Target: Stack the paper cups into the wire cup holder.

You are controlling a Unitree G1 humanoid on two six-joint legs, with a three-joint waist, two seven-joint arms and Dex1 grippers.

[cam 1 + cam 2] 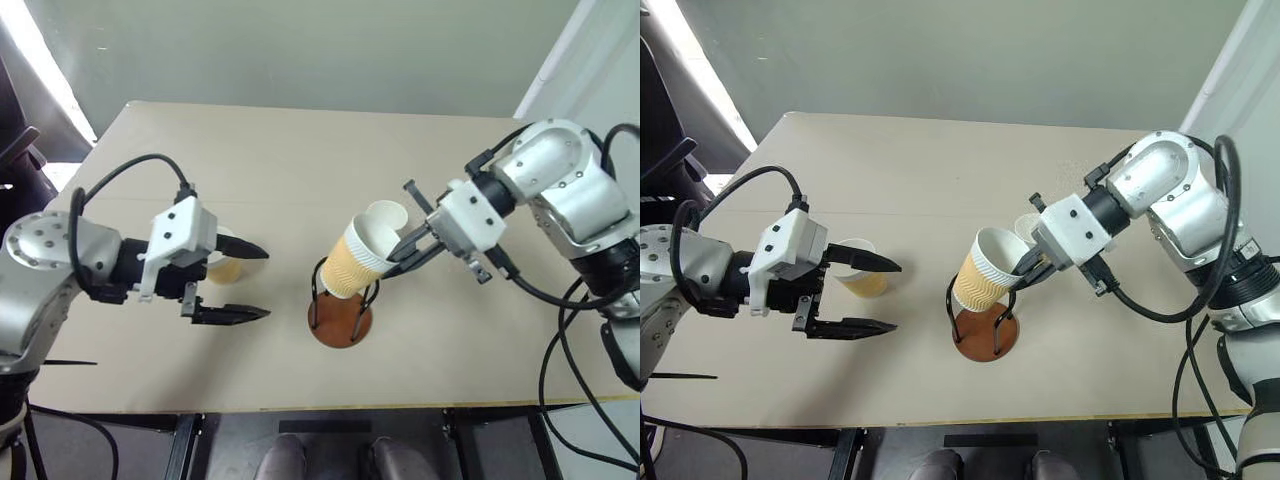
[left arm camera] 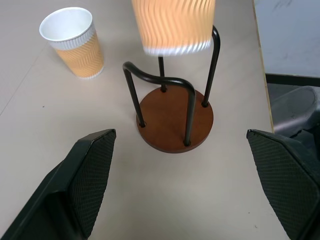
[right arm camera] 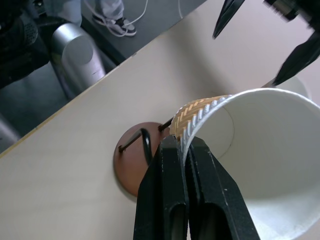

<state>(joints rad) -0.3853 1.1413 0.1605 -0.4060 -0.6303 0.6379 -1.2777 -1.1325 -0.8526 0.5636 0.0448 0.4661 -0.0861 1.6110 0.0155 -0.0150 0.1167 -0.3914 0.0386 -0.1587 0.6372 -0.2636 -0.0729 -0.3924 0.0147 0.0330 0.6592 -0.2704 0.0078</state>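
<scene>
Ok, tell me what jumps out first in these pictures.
The right gripper pinches the rim of a ribbed yellow-orange paper cup, tilted over the black wire cup holder on its reddish-brown disc base, mid-table. To its left, the left gripper gapes open near another ribbed paper cup standing upright.

No legible text, labels, brand marks, numbers or signs in any view.
</scene>
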